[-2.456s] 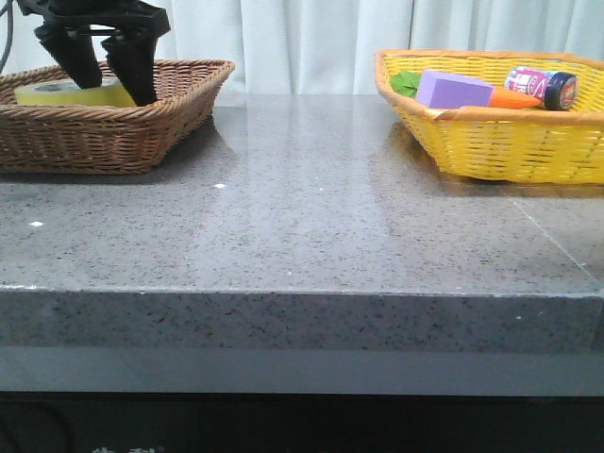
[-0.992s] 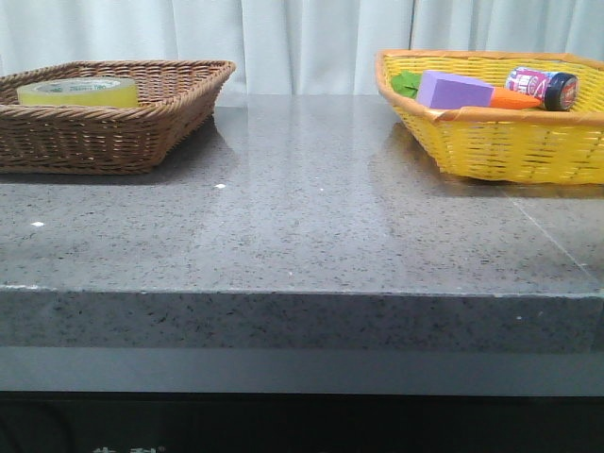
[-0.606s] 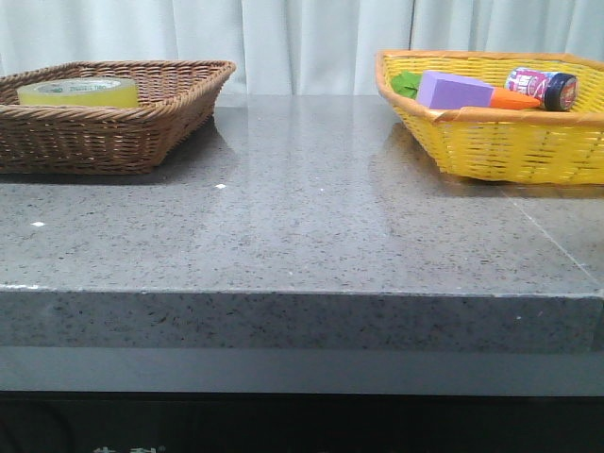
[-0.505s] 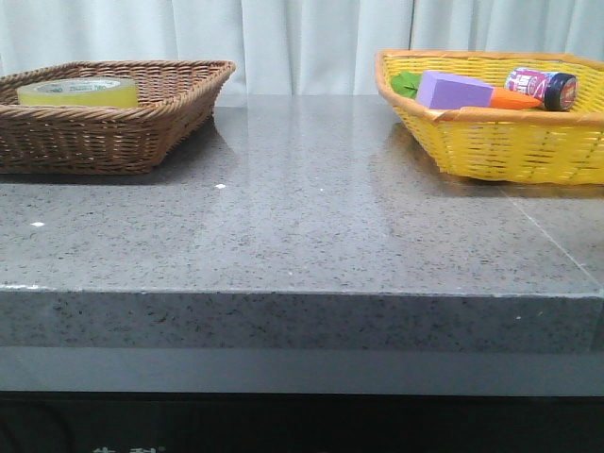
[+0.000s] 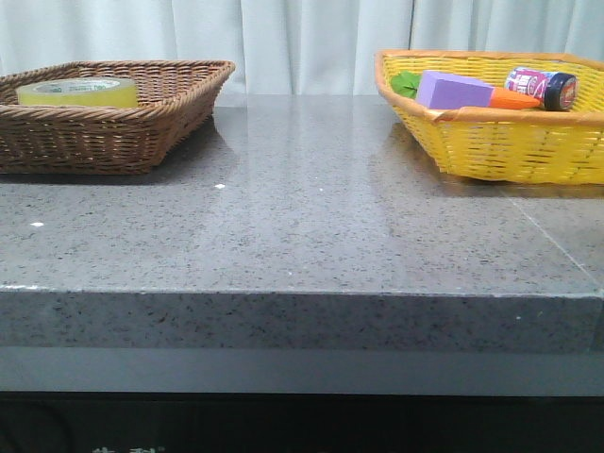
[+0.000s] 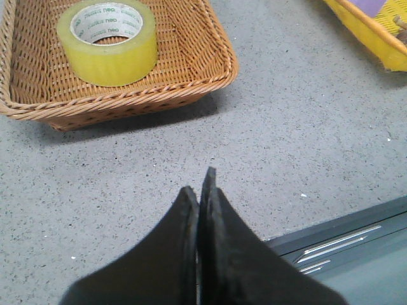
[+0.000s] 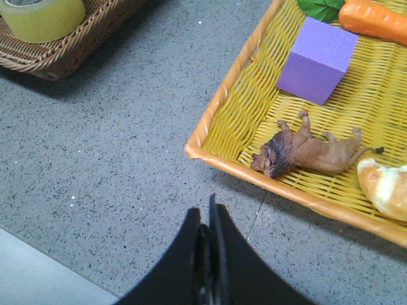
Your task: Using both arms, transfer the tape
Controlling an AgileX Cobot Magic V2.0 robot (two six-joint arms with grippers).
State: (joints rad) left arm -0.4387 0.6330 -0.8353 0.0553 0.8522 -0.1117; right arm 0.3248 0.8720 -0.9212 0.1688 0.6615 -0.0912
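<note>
Grey speckled stone makes the table [image 5: 302, 236], smooth and a bit shiny, with a straight front edge. Nearest that edge are the two black grippers, both pinched shut with nothing in them: the left gripper [image 6: 200, 190] over bare stone and the right gripper [image 7: 206, 219] just beside the yellow basket [image 7: 222, 101]. Farther back, at the far left corner, sits a brown woven basket [image 5: 142, 123] with bumpy sides. The tape [image 6: 106, 39] lies flat inside it, hole up. It is a round yellow roll with a pale middle ring. It looks stiff and light, and its outside may be slick. A good hold is probably one finger in the hole and one outside. At the far right corner, the yellow basket holds a purple block [image 7: 317, 59], a carrot [image 7: 372, 19], a toy lion [image 7: 305, 152] and a tube [image 5: 540, 87].
</note>
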